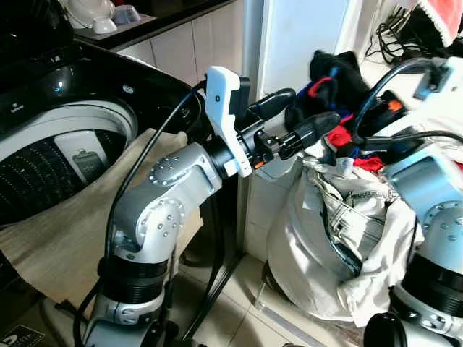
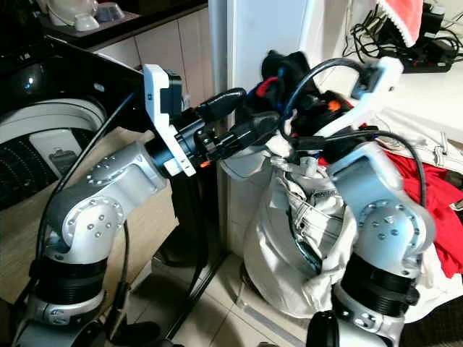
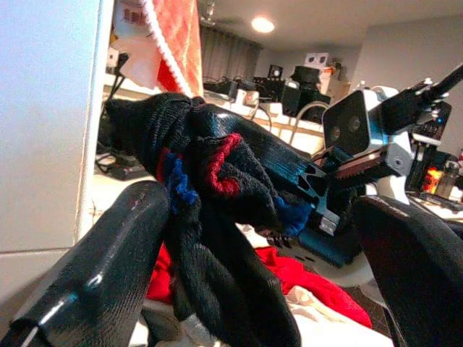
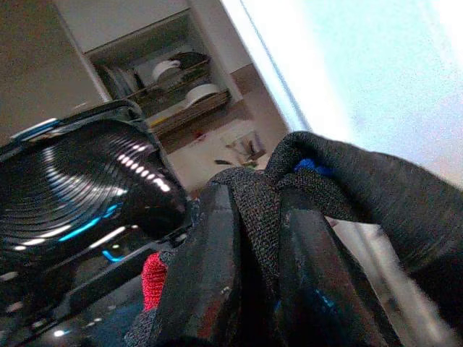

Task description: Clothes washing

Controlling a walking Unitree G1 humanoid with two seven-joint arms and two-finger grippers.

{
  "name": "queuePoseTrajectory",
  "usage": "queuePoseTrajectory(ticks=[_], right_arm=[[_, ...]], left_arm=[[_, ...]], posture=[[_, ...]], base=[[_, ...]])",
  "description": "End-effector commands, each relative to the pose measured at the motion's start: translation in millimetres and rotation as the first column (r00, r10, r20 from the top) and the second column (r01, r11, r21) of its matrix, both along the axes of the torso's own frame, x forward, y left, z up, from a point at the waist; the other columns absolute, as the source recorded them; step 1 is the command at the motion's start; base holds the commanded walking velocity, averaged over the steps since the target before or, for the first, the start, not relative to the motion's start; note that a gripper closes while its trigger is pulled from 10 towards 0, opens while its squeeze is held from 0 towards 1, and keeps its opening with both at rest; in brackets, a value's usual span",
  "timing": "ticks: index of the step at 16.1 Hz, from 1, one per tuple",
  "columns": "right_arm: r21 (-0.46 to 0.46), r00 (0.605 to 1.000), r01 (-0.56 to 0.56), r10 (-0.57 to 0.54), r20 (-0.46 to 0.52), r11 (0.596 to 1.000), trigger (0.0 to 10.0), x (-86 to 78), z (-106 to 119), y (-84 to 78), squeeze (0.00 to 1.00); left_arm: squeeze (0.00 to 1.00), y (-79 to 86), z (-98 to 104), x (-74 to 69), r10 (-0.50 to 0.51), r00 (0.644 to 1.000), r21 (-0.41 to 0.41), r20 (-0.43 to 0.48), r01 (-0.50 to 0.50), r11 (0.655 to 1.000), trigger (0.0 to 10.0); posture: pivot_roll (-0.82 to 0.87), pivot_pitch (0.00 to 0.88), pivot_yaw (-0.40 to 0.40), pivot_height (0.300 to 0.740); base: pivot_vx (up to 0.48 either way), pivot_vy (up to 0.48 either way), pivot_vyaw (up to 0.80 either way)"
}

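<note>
The right gripper (image 4: 249, 275) is clenching one black garment (image 3: 217, 188) with red and blue trim, lifted above the white laundry bag (image 1: 325, 246) on the right. The garment is hanging with its long axis downward toward the bag. The left gripper (image 1: 307, 116) is reaching toward it with fingers spread apart. One washing machine (image 1: 65, 144) is standing open on the left, a beige cloth (image 1: 65, 231) draped over its rim.
</note>
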State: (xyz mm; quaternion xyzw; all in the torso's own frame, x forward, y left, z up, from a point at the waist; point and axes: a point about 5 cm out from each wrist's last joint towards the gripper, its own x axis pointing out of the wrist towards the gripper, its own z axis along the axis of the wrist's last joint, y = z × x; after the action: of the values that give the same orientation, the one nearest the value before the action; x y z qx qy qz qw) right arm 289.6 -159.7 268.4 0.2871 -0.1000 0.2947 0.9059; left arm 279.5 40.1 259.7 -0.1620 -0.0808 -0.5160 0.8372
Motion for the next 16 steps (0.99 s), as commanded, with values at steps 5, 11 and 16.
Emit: queuePoseTrajectory(ticks=[5, 11, 16], right_arm=[[-0.017, 0.999, -0.051, 0.051, 0.016, 0.999, 0.0, -3.7, 7.6, 12.6, 0.0], [-0.016, 0.999, -0.037, 0.037, 0.016, 0.999, 0.0, -3.3, 9.1, 10.1, 0.0], [-0.019, 0.999, -0.045, 0.045, 0.012, 0.999, 0.0, -2.9, 8.2, 12.8, 0.0]], left_arm=[[0.0, 1.7, -10.4, 8.7, 0.106, 0.994, 0.084, -0.036, -0.103, 0.991, 10.0], [0.0, 4.6, -10.7, 6.5, 0.087, 0.996, 0.065, -0.028, -0.085, 0.994, 0.0], [0.0, 3.0, -15.6, 5.3, 0.075, 0.996, 0.068, -0.053, -0.072, 0.995, 0.0]], posture=[[-0.12, 0.0, 0.026, 0.74], [-0.12, 0.0, 0.029, 0.74], [-0.12, 0.0, 0.028, 0.74]], base=[[0.0, 0.0, 0.0], [0.0, 0.0, 0.0], [0.0, 0.0, 0.0]])
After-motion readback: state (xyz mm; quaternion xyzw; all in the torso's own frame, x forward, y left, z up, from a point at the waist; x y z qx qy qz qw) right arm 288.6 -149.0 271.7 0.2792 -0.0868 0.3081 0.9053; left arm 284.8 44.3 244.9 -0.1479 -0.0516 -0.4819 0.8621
